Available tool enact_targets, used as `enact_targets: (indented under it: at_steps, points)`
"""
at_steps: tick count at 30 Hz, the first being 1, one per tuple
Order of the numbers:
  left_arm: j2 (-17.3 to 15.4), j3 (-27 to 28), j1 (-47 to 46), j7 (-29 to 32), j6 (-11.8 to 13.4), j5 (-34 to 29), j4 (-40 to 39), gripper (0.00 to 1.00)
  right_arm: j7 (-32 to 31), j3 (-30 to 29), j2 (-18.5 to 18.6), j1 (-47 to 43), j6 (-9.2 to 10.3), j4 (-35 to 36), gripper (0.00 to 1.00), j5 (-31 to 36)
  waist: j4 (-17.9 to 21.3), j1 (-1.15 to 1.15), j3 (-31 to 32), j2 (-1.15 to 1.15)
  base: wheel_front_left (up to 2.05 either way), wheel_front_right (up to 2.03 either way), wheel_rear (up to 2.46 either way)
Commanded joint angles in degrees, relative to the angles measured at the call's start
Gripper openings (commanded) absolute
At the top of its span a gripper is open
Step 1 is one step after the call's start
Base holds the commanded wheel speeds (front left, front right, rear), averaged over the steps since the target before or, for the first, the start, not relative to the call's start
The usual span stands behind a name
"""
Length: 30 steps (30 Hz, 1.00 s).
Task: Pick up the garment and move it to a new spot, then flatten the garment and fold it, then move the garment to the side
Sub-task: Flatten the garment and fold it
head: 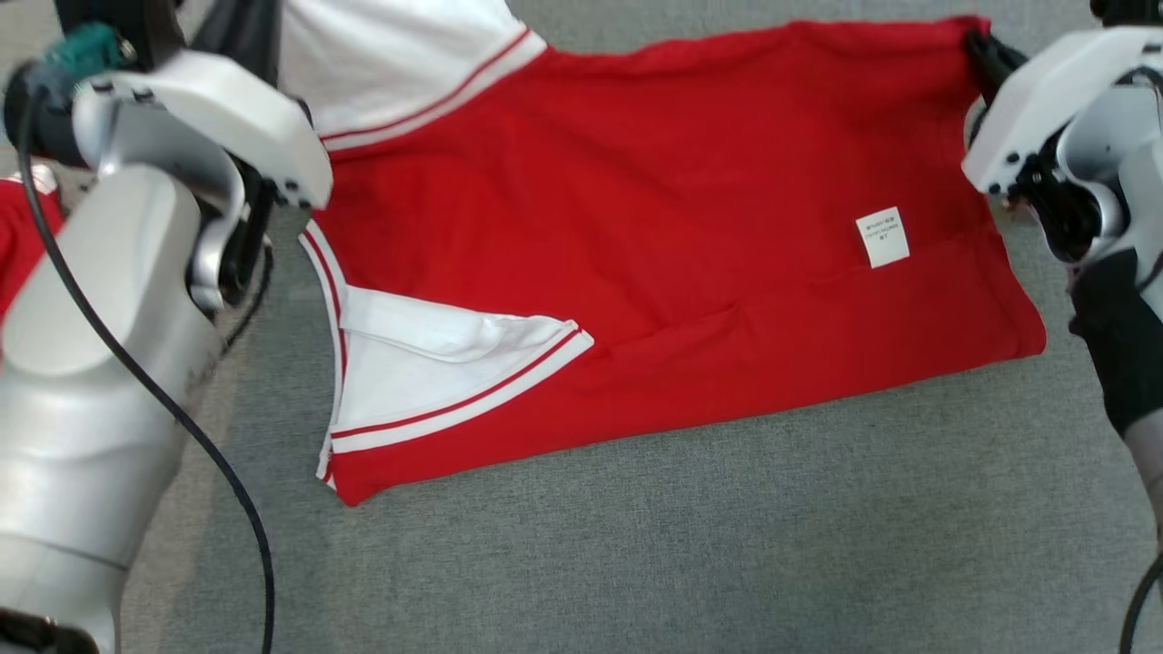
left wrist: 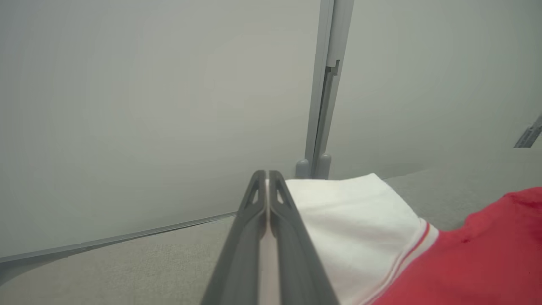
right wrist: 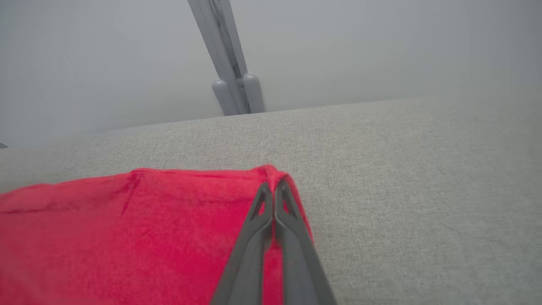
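Note:
The garment [head: 654, 209] is a red shirt with white, red-striped sleeves and a small white label [head: 882, 237]. It lies spread on the grey cloth surface [head: 636, 545]. One white sleeve [head: 427, 372] is folded in over the near left part. My left gripper [left wrist: 267, 173] is shut at the far white sleeve [left wrist: 360, 220], with pale cloth pinched between its fingers; in the head view its black fingers show at the top edge, beyond the white wrist housing [head: 209, 118]. My right gripper [head: 981, 45] is shut on the shirt's far right red corner [right wrist: 271, 171], which bunches up around the fingertips.
A pale wall with a grey upright post [left wrist: 324, 106] rises close behind the surface's far edge. More red cloth [head: 18, 245] shows at the far left, behind my left arm. A black cable [head: 182, 427] hangs along that arm.

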State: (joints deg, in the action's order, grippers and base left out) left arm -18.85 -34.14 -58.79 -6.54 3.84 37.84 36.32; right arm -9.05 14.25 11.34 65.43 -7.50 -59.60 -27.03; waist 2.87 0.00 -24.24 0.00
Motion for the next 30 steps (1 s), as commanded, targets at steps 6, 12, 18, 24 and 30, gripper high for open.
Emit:
enact_targets:
  at_steps: [6, 12, 18, 24, 30]
  points:
    - [-0.88, 0.09, 7.82, -0.27, 0.89, 1.96, -5.22, 0.00, -1.95, 3.81, 4.94, -6.34, 0.02, 3.49, 0.00, -7.24, -2.51, 0.00, 3.57, 0.00, 0.00, 0.00, 0.00]
    - [-2.27, -0.23, 15.04, 2.07, 2.92, 3.77, -12.78, 0.00, -3.50, 6.10, 9.67, -11.55, 0.02, 6.39, 0.00, -13.40, -4.18, 0.00, 5.88, 0.00, 0.00, 0.00, 0.00]
    - [-4.06, -0.74, 22.48, 5.23, 6.45, 5.15, -22.10, 0.00, -3.42, 7.64, 12.27, -15.07, 0.02, 8.52, 0.00, -17.47, -4.69, 0.00, 6.72, 0.00, 0.00, 0.00, 0.00]
    - [-5.69, -0.81, 30.10, 6.82, 10.14, 6.53, -30.76, 0.00, -2.57, 9.21, 14.23, -18.86, 0.02, 10.98, 0.00, -20.12, -4.89, 0.00, 6.87, 0.00, 0.00, 0.00, 0.00]
    - [-6.39, -0.86, 36.29, 6.70, 12.63, 7.71, -34.66, 0.00, -3.65, 10.57, 14.82, -22.24, 0.02, 12.69, 0.00, -22.84, -4.36, 0.00, 6.33, 0.00, 0.00, 0.00, 0.00]
